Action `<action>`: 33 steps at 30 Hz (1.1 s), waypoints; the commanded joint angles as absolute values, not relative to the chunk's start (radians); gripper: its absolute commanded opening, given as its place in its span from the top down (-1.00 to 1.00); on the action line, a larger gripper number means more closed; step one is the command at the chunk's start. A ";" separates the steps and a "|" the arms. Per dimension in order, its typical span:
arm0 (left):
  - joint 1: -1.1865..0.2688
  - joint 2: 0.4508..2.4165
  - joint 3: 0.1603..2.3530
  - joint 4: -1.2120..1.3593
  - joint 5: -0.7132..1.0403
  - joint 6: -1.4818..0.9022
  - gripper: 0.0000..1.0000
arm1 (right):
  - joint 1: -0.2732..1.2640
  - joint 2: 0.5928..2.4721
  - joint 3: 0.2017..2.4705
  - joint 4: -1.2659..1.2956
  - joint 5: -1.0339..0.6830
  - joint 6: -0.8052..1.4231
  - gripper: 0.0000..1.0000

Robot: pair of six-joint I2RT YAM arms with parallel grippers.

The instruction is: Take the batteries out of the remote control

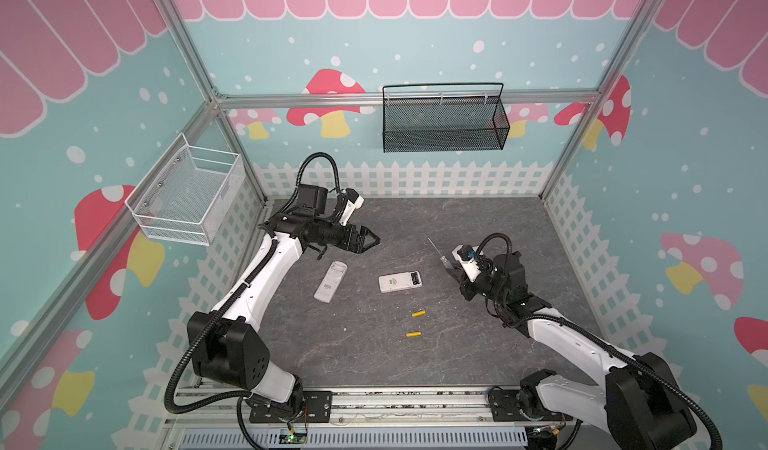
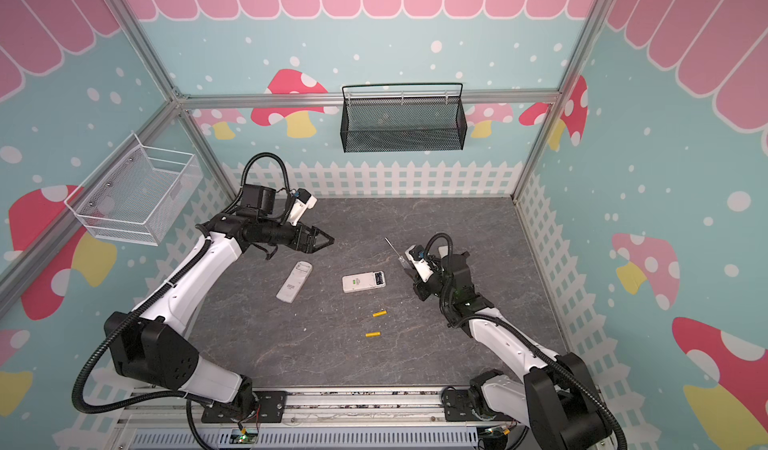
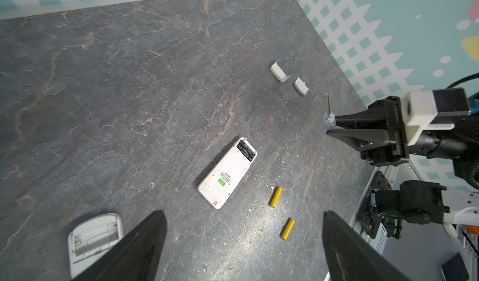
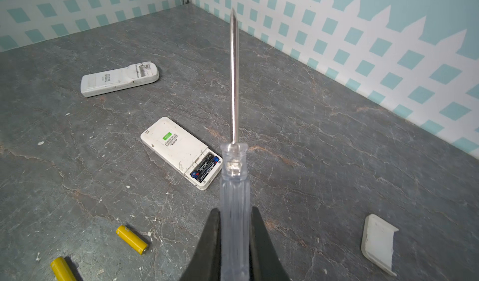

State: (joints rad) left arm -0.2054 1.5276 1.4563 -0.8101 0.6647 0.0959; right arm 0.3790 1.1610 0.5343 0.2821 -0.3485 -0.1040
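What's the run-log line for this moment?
left claw: open, empty | right claw: shut on screwdriver | yellow batteries: on table | dark batteries: in remote

A black mesh basket (image 1: pixel 444 124) and a white wire basket (image 1: pixel 187 194) hang on the walls. Two white covers (image 3: pixel 279 71) lie side by side on the grey counter (image 3: pixel 129 85), near a clear-handled screwdriver (image 4: pixel 234 189).
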 commanded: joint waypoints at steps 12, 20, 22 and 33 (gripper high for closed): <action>-0.256 1.574 1.429 -0.705 0.879 -0.130 -0.81 | 0.527 1.182 0.561 0.378 -0.107 -0.417 0.95; -0.276 1.565 1.323 -0.572 0.912 -0.266 -0.77 | 0.650 1.158 0.509 0.529 0.132 -0.635 0.94; -0.282 1.563 1.301 -0.539 0.958 -0.266 -0.75 | 0.672 1.152 0.482 0.588 0.166 -0.694 0.96; -0.293 1.571 1.250 -0.425 0.985 -0.404 -0.65 | 0.766 1.200 0.421 0.833 0.338 -0.996 1.00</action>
State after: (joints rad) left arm -0.2855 1.5654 1.2701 -0.4728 0.9665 -0.3565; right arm 0.7475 1.1831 0.4232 0.7147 0.2630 -0.8661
